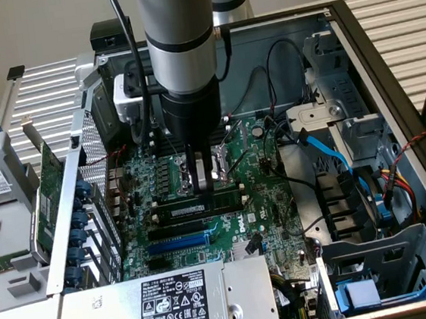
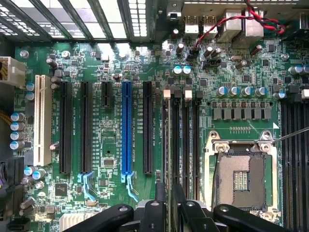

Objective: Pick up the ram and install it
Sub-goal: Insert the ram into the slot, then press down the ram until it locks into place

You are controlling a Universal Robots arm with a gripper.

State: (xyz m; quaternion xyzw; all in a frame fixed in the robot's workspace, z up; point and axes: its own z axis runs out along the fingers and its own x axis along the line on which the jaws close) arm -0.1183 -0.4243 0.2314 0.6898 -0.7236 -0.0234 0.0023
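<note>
Ram (image 1: 199,205) sits edge-on in a memory slot on the motherboard (image 1: 228,226), lying level, white label strip facing the camera in the exterior view. It's in the bank of slots just on the exterior view's left/near side of the CPU socket area. Looks seated along its length, but can't tell if the end clips are latched.

Gripper (image 1: 206,177) hangs straight down from the grey arm, directly over the ram. Fingers (image 1: 187,176) are parted a little, a narrow gap w/ the stick's top edge below and between them. Tips are right at or just above the ram's upper edge; can't tell if they're touching. Not clamped on it as far as shows.

Wrist view: finger tips (image 2: 159,193) point down at the memory slots (image 2: 181,140), black slots w/ white end clips, one of them holding the ram seen edge-on (image 2: 165,145), thin and dark. CPU socket (image 2: 240,179) w/ its metal frame is just beside those slots. On the slots' other side: black expansion slots, a blue slot (image 2: 126,128) and a white slot (image 2: 42,121).

Exterior view also shows the open PC case (image 1: 384,42) on a slatted worktop (image 1: 402,2), PSU (image 1: 175,304) w/ its label at the near edge, blue cable (image 1: 326,151) and red/yellow wires on the exterior view's right, and a green expansion card (image 1: 48,196) standing outside the case wall on the exterior view's left.
</note>
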